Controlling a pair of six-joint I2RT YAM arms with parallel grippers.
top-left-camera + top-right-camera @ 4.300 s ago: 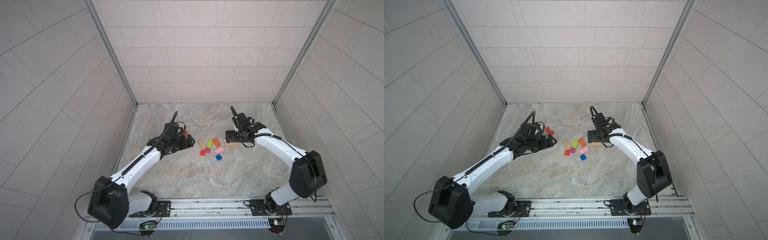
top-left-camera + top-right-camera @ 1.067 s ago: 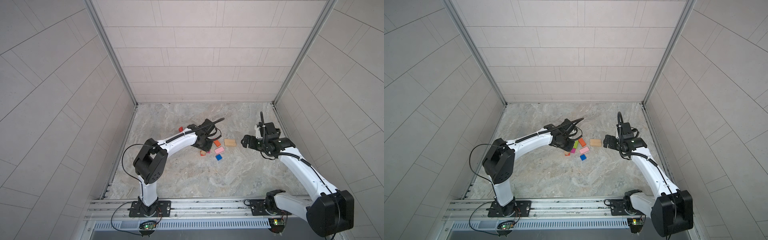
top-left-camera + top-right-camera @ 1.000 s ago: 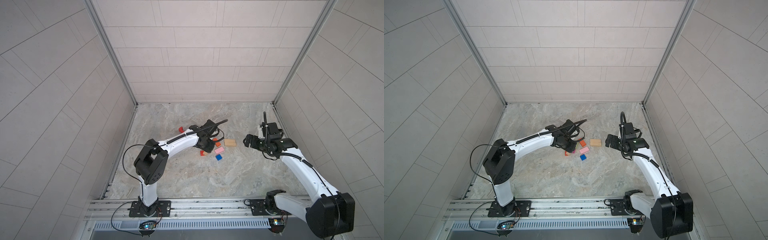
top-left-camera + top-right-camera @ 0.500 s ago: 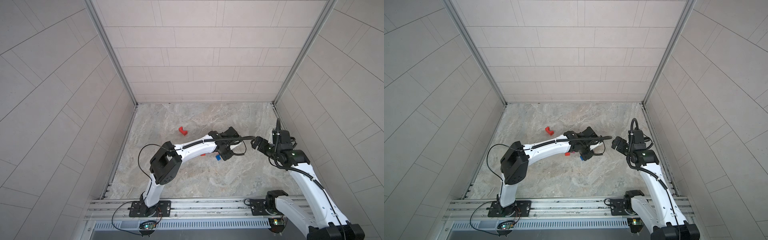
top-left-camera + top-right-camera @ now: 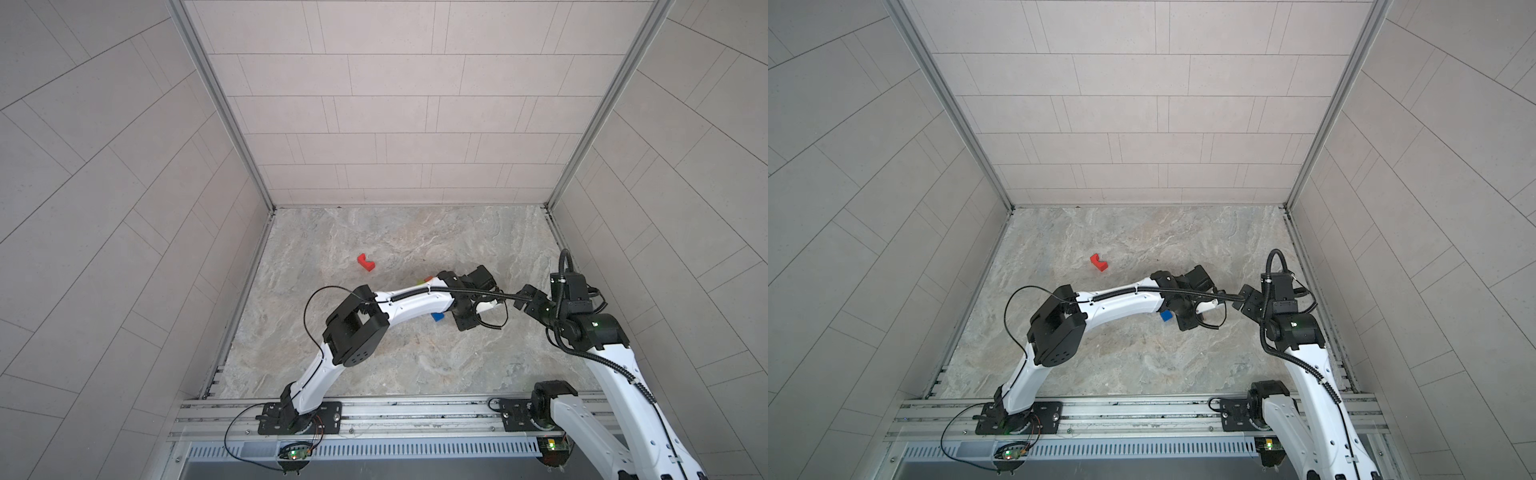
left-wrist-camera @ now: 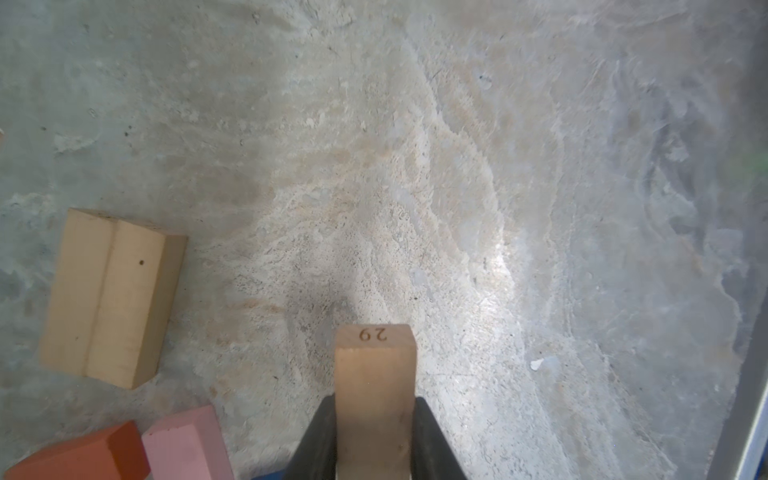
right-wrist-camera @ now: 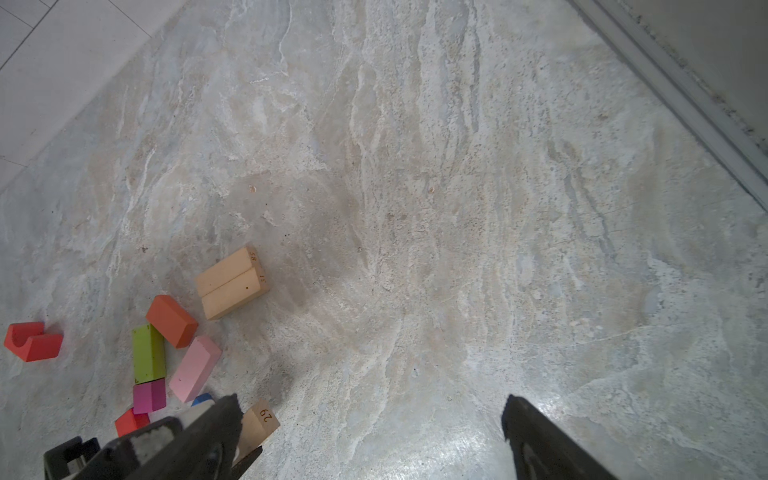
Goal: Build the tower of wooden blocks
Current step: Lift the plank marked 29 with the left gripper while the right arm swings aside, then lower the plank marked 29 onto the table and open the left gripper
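My left gripper [image 6: 374, 409] is shut on a plain tan bar [image 6: 375, 374] marked 29, held just above the table; the same bar [image 7: 261, 420] shows in the right wrist view. Two more tan bars [image 7: 232, 282] lie side by side, touching. Near them lie an orange oblong [image 7: 171, 320], a lime oblong [image 7: 148, 353], a pink oblong [image 7: 194, 368], a magenta cube [image 7: 148, 396], a red cube [image 7: 131, 422] and a blue cube [image 5: 437, 317]. A red notched piece [image 5: 366, 263] lies apart at the left. My right gripper [image 7: 370, 419] hangs open and empty, just right of the held bar.
My left arm [image 5: 409, 305] reaches across the middle and covers most of the loose blocks in both top views. The right wall rail [image 7: 681, 87] runs close behind my right gripper. Bare marble table [image 5: 415, 357] lies toward the front.
My left gripper has carried the tan bar rightward, away from the loose blocks, toward the right gripper. My right arm has drawn back to the right and front, still open.
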